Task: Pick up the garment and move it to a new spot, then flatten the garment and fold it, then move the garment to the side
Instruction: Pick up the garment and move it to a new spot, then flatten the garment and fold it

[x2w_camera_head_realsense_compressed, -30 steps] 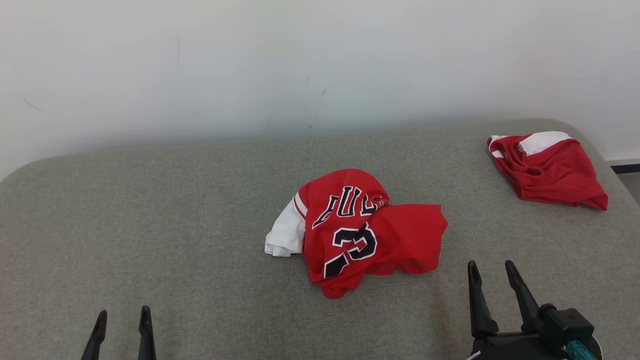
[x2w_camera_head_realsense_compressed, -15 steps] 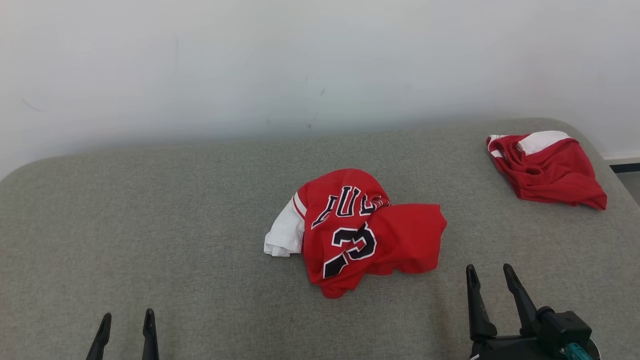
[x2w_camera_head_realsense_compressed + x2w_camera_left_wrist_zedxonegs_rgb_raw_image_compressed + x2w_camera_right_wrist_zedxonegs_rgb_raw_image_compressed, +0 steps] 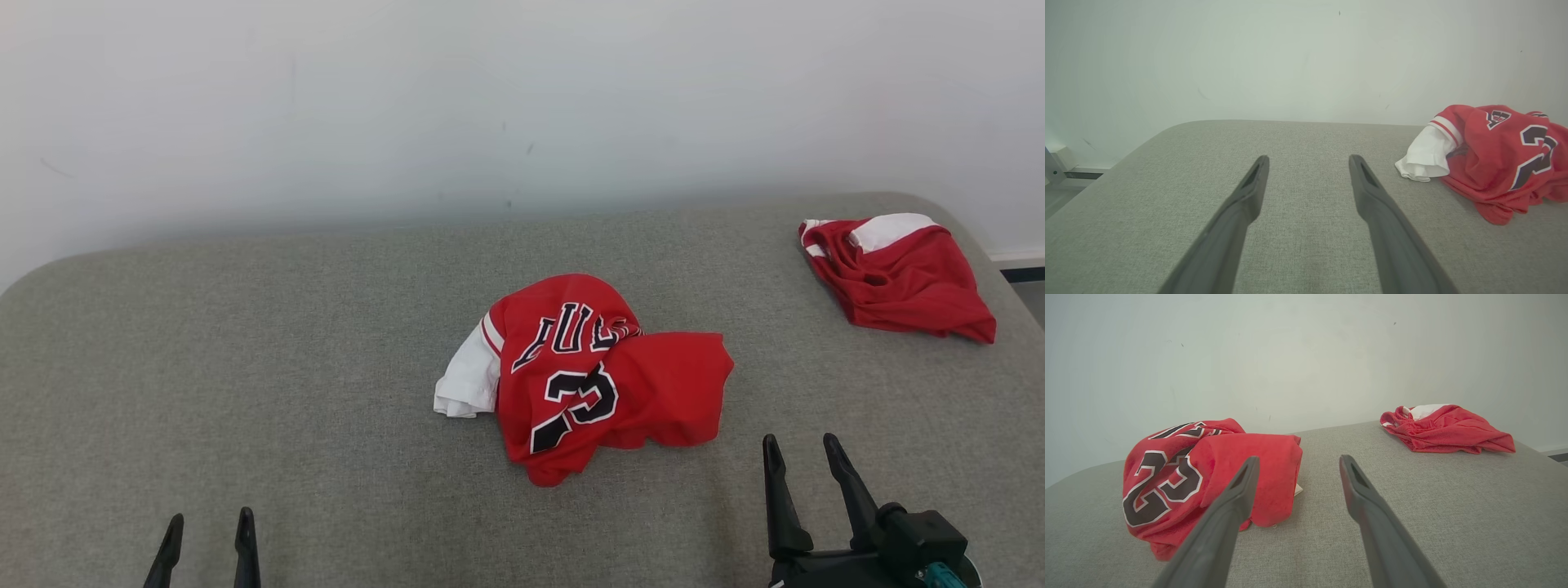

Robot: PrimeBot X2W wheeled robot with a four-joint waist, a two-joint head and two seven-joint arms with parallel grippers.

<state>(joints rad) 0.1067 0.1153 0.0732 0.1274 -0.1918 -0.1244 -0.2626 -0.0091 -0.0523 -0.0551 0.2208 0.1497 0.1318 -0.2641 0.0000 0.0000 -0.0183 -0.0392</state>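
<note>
A crumpled red garment (image 3: pixel 596 380) with black-and-white lettering and a white sleeve lies in the middle of the grey padded surface (image 3: pixel 245 343). The left wrist view has this garment (image 3: pixel 1502 163) at its right, and the right wrist view has it (image 3: pixel 1208 473) at its left. My left gripper (image 3: pixel 208 524) stands open at the lower left, well clear of the garment, with nothing between its fingers. My right gripper (image 3: pixel 800 445) stands open at the lower right, just right of and nearer than the garment, also holding nothing.
A second red and white garment (image 3: pixel 898 278) lies bunched at the far right of the surface, near its rounded edge; it appears too in the right wrist view (image 3: pixel 1445 430). A pale wall (image 3: pixel 490 106) rises behind. Bare grey cloth lies left of the middle garment.
Both grippers have dropped slightly lower in the head view. The whole picture has shifted a little, so the camera moved. The garments lie as before.
</note>
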